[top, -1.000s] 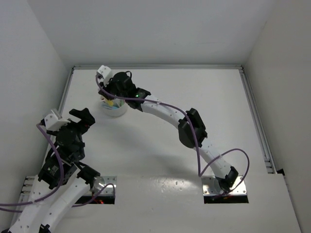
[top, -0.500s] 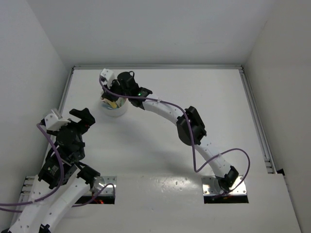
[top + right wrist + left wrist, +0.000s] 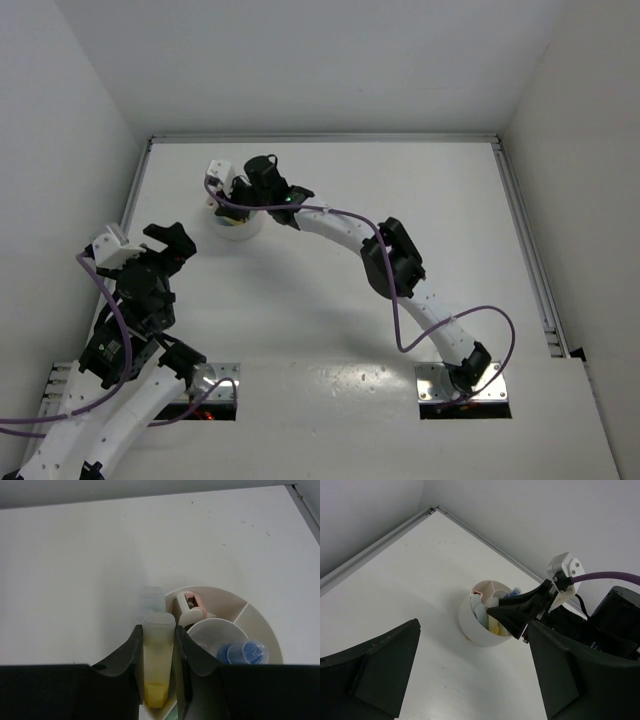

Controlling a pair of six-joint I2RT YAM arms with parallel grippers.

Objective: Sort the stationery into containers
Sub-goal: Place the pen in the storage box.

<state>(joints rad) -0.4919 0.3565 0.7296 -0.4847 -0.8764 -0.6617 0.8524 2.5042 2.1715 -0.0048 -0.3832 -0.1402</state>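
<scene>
Clamping right gripper [image 3: 157, 630]: fingers closed on stubby yellow plastic marker [image 3: 156, 670], above the rim of round white divided plastic dish [image 3: 227, 599].
Change: wrist shifted slightly left; marker unreleased, drop pending.
Left gripper [image 3: 472, 629]: wide open, empty.

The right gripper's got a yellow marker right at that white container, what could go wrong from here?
1. The yellow marker in the right gripper seems lined up with the white container's rim rather than a compartment; released now, it might bounce out onto the table.
2. The fingers sit close to the wall, so lowering further could nudge or tip the container, along with its blue-capped tube.
</scene>
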